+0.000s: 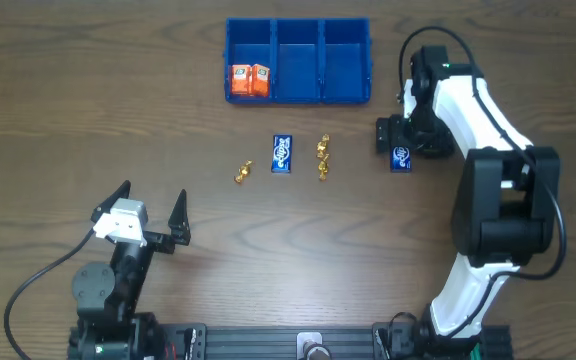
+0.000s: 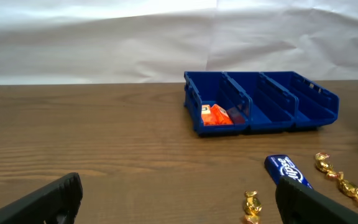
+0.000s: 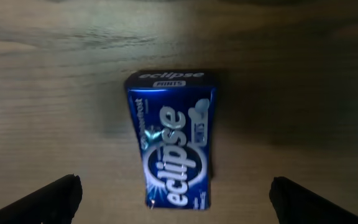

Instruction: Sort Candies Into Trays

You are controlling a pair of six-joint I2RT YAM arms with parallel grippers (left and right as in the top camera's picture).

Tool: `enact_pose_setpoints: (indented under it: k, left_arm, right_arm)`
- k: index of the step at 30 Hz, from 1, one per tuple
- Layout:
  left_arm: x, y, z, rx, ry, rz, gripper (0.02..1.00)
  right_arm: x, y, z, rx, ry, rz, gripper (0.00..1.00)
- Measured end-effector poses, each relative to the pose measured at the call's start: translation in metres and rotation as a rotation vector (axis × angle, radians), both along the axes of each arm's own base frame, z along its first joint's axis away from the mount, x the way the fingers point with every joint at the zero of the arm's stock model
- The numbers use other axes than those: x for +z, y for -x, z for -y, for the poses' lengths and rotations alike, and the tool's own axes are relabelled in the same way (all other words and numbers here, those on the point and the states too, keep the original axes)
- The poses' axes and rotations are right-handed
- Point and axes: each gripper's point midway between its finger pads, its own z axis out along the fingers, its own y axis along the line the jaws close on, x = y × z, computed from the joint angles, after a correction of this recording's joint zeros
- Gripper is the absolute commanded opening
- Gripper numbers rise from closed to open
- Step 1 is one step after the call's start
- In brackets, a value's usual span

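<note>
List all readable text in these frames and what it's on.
"eclipse": large white letters on the blue pack in the right wrist view.
"MINTS": small white label at one end of that pack.
Fine print on that pack: too blurred to read.
Print on the second blue pack: "eclipse", only partly legible.
Print on the orange candies in the blue tray: too small to read.

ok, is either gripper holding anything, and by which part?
Nothing is held. The right gripper is open over the blue rectangular mint pack, fingers clear of its sides; the left gripper is open and empty.
</note>
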Motion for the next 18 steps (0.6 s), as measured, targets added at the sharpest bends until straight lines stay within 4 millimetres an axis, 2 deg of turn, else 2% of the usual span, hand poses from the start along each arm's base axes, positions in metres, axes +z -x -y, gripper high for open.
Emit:
enact_pose_setpoints:
  k: [10, 15, 18]
  left_arm:
    - [0.000, 0.000, 0.000, 0.000, 0.000, 0.000, 0.998]
    - [0.000, 0.000, 0.000, 0.000, 0.000, 0.000, 0.996]
    - [0.000, 0.000, 0.000, 0.000, 0.000, 0.000, 0.998]
  right_arm:
    - [-0.009, -0.004, 0.003, 0.020, 0.056, 0.020, 0.989]
    - [-0.020, -0.002, 0.006, 0.026, 0.076, -0.006, 0.899]
    - [-0.026, 0.000, 0.006, 0.027, 0.077, -0.025, 0.798]
